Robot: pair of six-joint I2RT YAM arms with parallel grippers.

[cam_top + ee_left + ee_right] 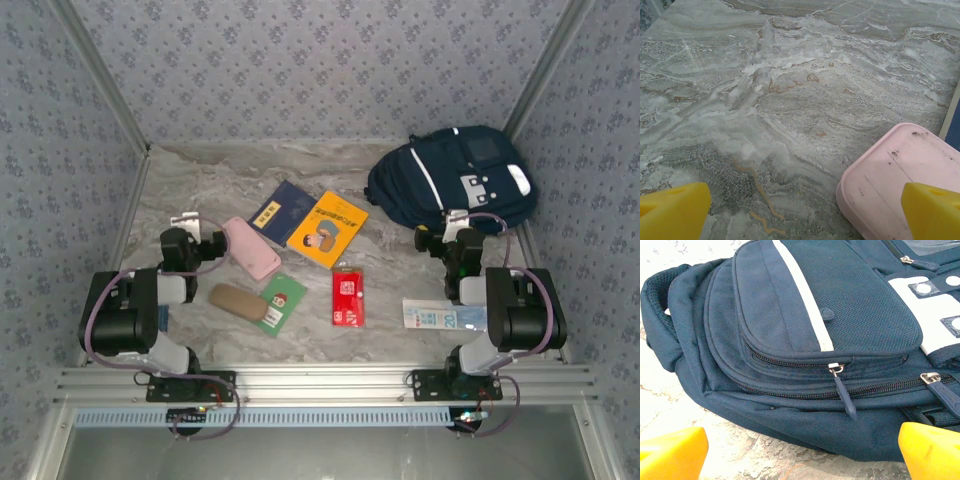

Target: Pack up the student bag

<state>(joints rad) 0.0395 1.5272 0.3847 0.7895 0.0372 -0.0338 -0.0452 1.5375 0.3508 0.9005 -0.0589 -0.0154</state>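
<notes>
Student bag: The navy student bag [450,185] lies front side up in the far right corner of the marble table [200,180], just ahead of my right arm.

Right claw: My right claw [802,452] stands wide open and holds nothing. Its yellow fingertips [670,450] are spread to either side, facing the bag's lower edge from just beside it.

Bag's zips: From my right wrist, the two zip lines along the bag's side read as closed where they show. One zip pull [842,392] hangs down in the middle and a second pull [940,387] lies to its right. A white stripe [800,295] runs across the front pocket.

Left claw: My left claw [802,200] is also fully open and empty, over bare marble. A corner of the pink case [895,175] lies just ahead of my right-hand fingertip.

Loose items, from above: In the middle of the table, well apart from the bag, lie a navy booklet [280,212], a yellow book [327,229] touching it, a red packet [348,297], a green card [283,303] and a tan pouch [234,300] overlapping that card.

By my right arm: A blue-and-white packet [435,316] lies flat, partly under the arm.
</notes>
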